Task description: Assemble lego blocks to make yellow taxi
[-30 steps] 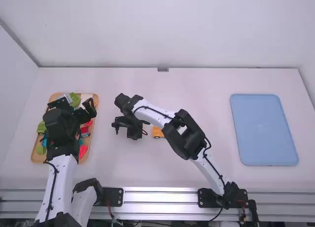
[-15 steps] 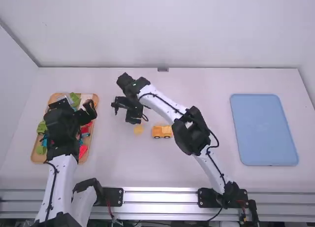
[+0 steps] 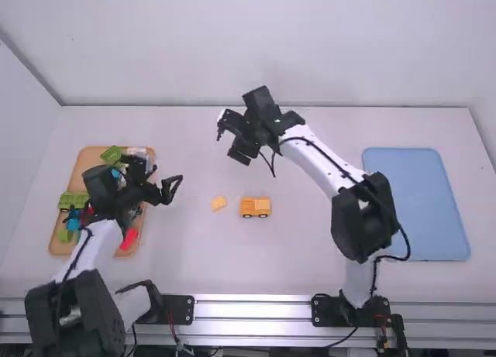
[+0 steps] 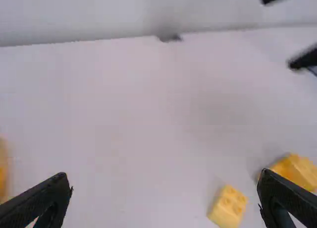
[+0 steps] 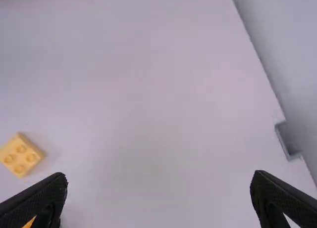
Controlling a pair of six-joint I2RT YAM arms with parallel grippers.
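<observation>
Retreating right tool (image 3: pixel 229 145), nearing left tool (image 3: pixel 175 190).

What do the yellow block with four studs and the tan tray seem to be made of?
The yellow block looks like smooth plastic: its round studs seem moulded. The tray may be matt wood, from its tan colour, but plastic is possible.

Left end effector (image 3: pixel 175 190), right one (image 3: pixel 226 142) rightward

small yellow block (image 3: pixel 219 203), four studs up, near yellow wheeled car body (image 3: pixel 256 207), upright on table (image 3: pixel 232 260)
</observation>
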